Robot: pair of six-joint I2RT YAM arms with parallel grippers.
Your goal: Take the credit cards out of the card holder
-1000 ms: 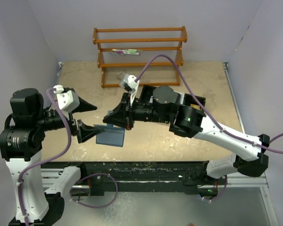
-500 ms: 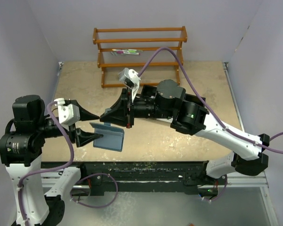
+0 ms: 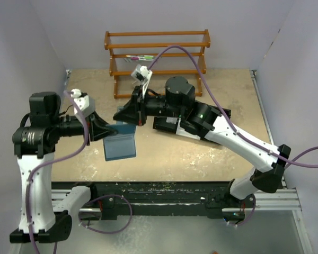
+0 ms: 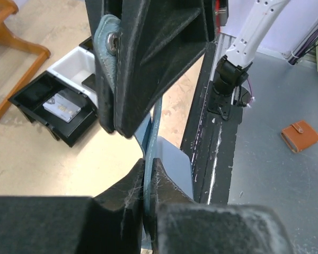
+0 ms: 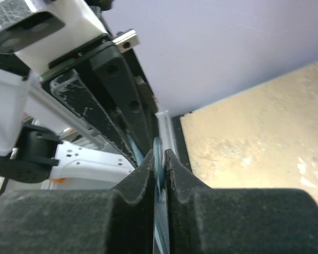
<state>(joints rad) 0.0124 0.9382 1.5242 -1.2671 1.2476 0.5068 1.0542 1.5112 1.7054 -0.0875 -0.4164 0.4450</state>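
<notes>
From where I stand, the card holder (image 3: 121,147) is off the table (image 3: 217,87), hanging in the air at about 8 o'clock from the table's middle, with both arms on it. The left gripper (image 3: 107,130) comes in from 9 o'clock, its fingers clamped on a thin blue edge of the holder. The right gripper (image 3: 125,114) reaches in from 2 o'clock and is just starting to loosen its grip on the top of the holder, right by the snap tab (image 4: 107,39).

As for progress, I'd say the real work is ahead. No dark credit card shows poking out of the holder or lying on the table. The black tray (image 4: 40,108) under the right arm holds a pale card-like thing, but I can't tell what it is. What seems done is the lift and the two-handed grip. The holder already hangs open; only drawing the cards out looks left to do.
</notes>
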